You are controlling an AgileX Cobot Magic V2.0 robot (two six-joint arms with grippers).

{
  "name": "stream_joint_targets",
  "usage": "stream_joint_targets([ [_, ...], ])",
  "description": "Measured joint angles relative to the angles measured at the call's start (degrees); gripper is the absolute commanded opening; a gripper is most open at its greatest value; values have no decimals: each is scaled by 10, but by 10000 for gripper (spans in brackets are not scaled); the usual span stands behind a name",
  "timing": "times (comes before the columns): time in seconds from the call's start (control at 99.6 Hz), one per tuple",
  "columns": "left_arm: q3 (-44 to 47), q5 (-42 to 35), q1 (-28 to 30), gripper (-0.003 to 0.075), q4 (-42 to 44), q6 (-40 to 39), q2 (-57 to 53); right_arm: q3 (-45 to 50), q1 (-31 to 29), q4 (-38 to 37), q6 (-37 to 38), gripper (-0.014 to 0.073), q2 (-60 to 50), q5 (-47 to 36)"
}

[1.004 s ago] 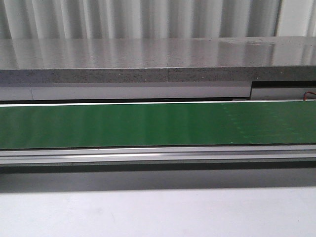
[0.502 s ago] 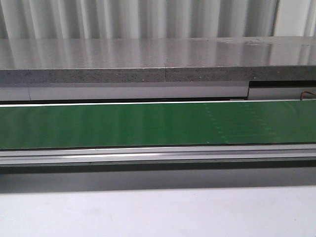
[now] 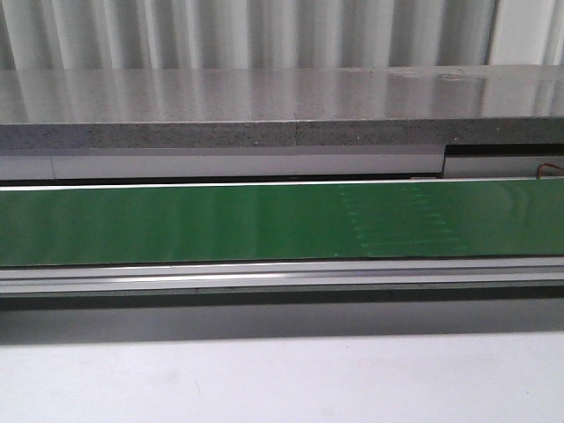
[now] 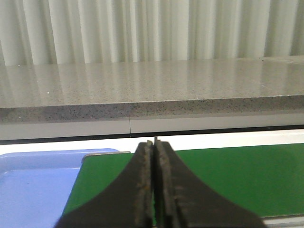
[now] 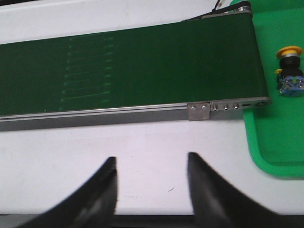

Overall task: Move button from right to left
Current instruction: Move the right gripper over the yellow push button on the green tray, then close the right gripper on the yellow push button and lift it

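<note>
Right wrist view has the right tool (image 5: 151,183) spread apart and empty over the white counter (image 5: 71,147), the button (image 5: 290,71) well off to its side on the green tray (image 5: 270,142), so reaching over comes next, left tool (image 4: 154,190) pinched together.

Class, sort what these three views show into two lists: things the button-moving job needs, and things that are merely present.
Needed for the job:
- button, lying in the green tray
- right gripper, open
- left gripper, shut
- green conveyor belt
- blue tray

Merely present:
- grey stone shelf
- corrugated wall
- white tabletop
</note>
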Motion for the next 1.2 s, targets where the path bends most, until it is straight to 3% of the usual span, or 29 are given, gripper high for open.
stream_joint_targets([
  [0.05, 0, 0, 0, -20, 0, 0, 0, 0, 0, 0, 0, 666, 0, -1],
  [0.231, 0, 0, 0, -20, 0, 0, 0, -4, 0, 0, 7, 663, 22, -27],
  [0.512, 0, 0, 0, -20, 0, 0, 0, -55, -13, -31, 12, 663, 195, -44],
  [0.713, 0, 0, 0, -20, 0, 0, 0, -99, -108, -35, -19, 663, 305, -76],
  [1.035, 0, 0, 0, -20, 0, 0, 0, -127, -311, 18, -183, 663, 456, -131],
  [1.195, 0, 0, 0, -20, 0, 0, 0, -128, -365, 56, -239, 663, 521, -181],
])
